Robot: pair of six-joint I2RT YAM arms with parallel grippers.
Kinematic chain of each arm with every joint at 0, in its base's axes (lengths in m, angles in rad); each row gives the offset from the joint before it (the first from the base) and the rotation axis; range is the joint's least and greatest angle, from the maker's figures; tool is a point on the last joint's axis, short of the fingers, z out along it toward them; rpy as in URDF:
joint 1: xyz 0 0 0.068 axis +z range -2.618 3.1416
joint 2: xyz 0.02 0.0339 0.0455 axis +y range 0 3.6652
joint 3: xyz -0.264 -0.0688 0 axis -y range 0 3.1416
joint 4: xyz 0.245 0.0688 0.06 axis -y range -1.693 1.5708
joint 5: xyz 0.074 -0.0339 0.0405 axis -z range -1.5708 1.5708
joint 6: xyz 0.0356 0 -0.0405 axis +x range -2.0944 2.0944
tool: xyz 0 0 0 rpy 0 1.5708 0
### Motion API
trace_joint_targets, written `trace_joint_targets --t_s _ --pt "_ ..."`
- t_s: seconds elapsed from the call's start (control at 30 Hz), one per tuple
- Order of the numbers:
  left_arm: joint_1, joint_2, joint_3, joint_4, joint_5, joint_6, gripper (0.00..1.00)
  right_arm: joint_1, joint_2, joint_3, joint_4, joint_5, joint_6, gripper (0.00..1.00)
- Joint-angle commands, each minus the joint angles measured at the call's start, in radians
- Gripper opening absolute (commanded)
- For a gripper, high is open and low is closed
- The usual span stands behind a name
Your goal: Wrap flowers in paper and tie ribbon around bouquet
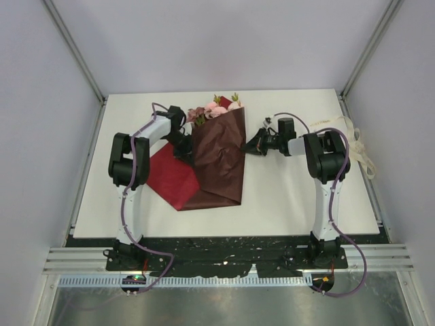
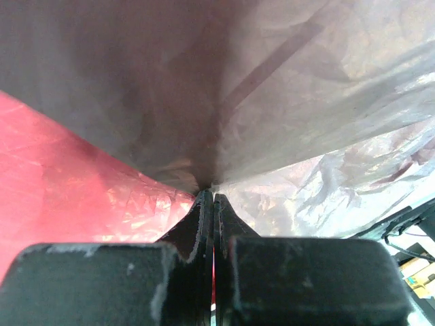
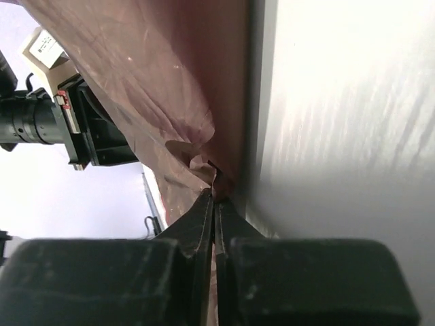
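The paper lies mid-table, its dark maroon flap folded over the flowers, whose pink blooms and leaves stick out at the far end. A redder part of the sheet lies flat to the left. My left gripper is shut on the flap's left edge; in the left wrist view its fingertips pinch the paper. My right gripper is shut on the right edge, and the paper bunches at its tips. The stems are hidden. The ribbon lies cream and loose at the table's right edge.
The white table ends at grey side walls and a metal frame. In the right wrist view the left arm's wrist shows beyond the raised paper. Both arm bases stand at the near edge.
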Motion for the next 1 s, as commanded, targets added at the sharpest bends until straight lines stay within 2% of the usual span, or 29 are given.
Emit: trace_joint_targets --t_s 0.0,0.1,0.13,0.2,0.3,0.4,0.53,0.63,0.67,0.7,0.77,0.87,0.9,0.97 --pt "0.000 0.009 0.038 -0.036 -0.046 0.037 0.00 -0.002 -0.042 -0.080 0.178 0.014 0.096 0.06" --pt "0.000 0.012 0.041 -0.042 -0.041 0.040 0.00 -0.007 -0.097 -0.123 0.158 0.048 0.065 0.06" --pt "0.000 0.014 0.043 -0.044 -0.043 0.040 0.00 -0.007 -0.100 -0.112 0.079 0.042 0.050 0.31" --pt "-0.002 0.012 0.044 -0.044 -0.043 0.040 0.00 -0.005 -0.108 -0.117 0.011 0.010 0.009 0.59" --pt "0.000 0.014 0.046 -0.045 -0.043 0.040 0.00 -0.004 -0.169 -0.185 -0.012 0.004 -0.044 0.66" --pt "0.000 0.014 0.044 -0.045 -0.041 0.040 0.00 0.018 -0.195 -0.253 -0.017 -0.013 -0.059 0.64" --pt "0.000 0.015 0.048 -0.047 -0.041 0.040 0.00 0.059 -0.206 -0.322 -0.021 -0.032 -0.085 0.56" --pt "0.000 0.015 0.048 -0.047 -0.040 0.040 0.00 0.070 -0.215 -0.371 0.006 -0.033 -0.091 0.37" --pt "0.000 0.015 0.048 -0.047 -0.037 0.040 0.00 0.072 -0.212 -0.374 0.022 -0.030 -0.090 0.35" --pt "0.000 0.014 0.044 -0.045 -0.038 0.040 0.00 0.072 -0.206 -0.370 0.025 -0.030 -0.088 0.23" --pt "0.000 0.012 0.040 -0.039 -0.037 0.038 0.00 0.072 -0.195 -0.367 0.042 -0.026 -0.090 0.07" --pt "0.017 -0.035 0.012 -0.001 0.018 0.037 0.00 0.072 -0.204 -0.359 0.046 -0.003 -0.096 0.06" --pt "0.032 -0.085 -0.024 0.052 0.069 0.017 0.02 0.072 -0.206 -0.351 0.036 0.001 -0.097 0.06" --pt "0.081 -0.222 -0.182 0.294 0.210 -0.102 0.22 0.073 -0.213 -0.345 0.020 0.011 -0.113 0.06"
